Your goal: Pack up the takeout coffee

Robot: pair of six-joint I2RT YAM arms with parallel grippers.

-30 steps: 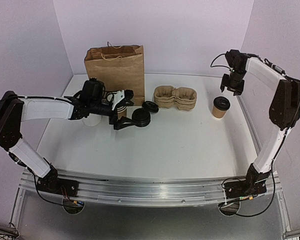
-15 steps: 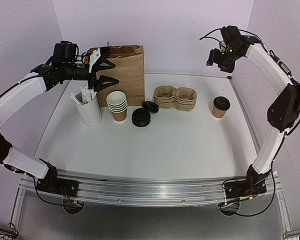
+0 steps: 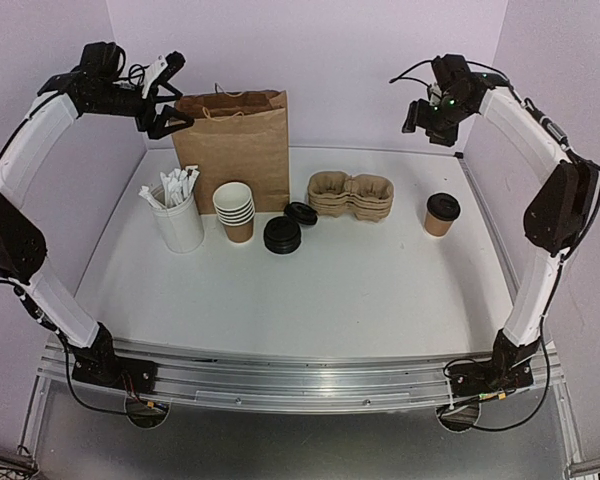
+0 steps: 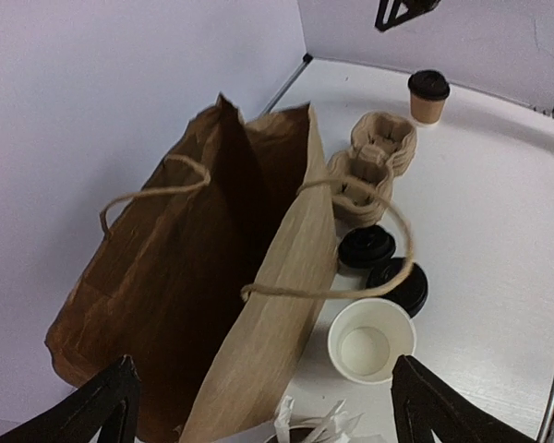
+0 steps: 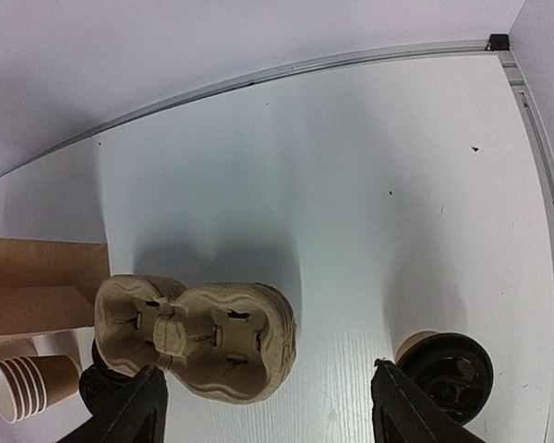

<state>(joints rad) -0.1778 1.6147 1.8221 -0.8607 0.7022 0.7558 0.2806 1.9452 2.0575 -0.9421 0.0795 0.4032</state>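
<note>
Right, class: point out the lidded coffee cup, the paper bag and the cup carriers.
lidded coffee cup [image 3: 442, 207], top external view, on its black lid.
paper bag [image 3: 235, 150], top external view, on its front face.
cup carriers [image 5: 226, 346], right wrist view, on the top carrier.

A: What do the arms look like?
B: The left arm [image 3: 25, 150] and right arm [image 3: 525, 120] wear smooth white shells on their long links, and every joint is black.
A: Wiring?
B: Thin black cables [image 3: 410, 69] loop outside, and a green light [image 3: 443, 99] glows at the right wrist. The left gripper [image 3: 176, 92] ends in black wedge fingers [image 4: 106, 411].
</note>
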